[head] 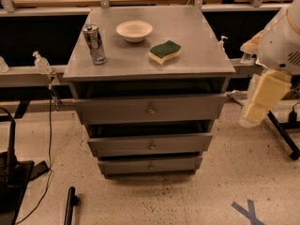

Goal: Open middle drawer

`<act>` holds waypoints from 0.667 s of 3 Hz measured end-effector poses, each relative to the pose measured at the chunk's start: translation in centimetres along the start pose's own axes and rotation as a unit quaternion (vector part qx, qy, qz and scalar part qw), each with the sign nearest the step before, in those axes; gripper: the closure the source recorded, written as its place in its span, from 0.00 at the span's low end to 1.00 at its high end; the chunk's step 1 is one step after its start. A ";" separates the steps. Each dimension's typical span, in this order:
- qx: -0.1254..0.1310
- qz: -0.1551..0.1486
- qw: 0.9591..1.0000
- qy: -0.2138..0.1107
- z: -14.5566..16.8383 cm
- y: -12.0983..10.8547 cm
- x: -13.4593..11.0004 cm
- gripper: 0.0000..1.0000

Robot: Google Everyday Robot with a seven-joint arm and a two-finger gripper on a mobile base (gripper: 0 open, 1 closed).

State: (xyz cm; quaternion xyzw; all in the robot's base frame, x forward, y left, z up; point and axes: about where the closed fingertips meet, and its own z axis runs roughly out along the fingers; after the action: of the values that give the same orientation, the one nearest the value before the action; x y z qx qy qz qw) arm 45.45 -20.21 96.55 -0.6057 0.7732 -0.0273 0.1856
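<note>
The grey cabinet has three drawer fronts stacked one above another, each with a small brass knob. The middle drawer (117,145) is the medium-sized front, with its knob (152,146) at the centre and a dark gap above it. My gripper is in view. The white and cream arm (265,95) shows at the right edge, beside the cabinet's right side and apart from it.
The widest top drawer (108,110) and narrowest bottom drawer (122,166) flank the middle one. On the cabinet top (197,50) stand a can (94,43), a white bowl (134,30) and a green-yellow sponge (164,51). Cables and a black stand (11,172) lie at left; speckled floor in front.
</note>
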 end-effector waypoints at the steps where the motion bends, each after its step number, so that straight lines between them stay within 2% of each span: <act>1: -0.020 -0.020 0.998 -0.060 5.4 1.2 -2.0 0.00; 2: -0.059 -0.024 0.990 -0.125 14.4 2.8 -3.5 0.00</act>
State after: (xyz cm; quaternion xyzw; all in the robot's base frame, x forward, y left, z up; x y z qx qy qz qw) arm 48.15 -13.53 83.34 -0.6328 0.7295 0.0899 0.2435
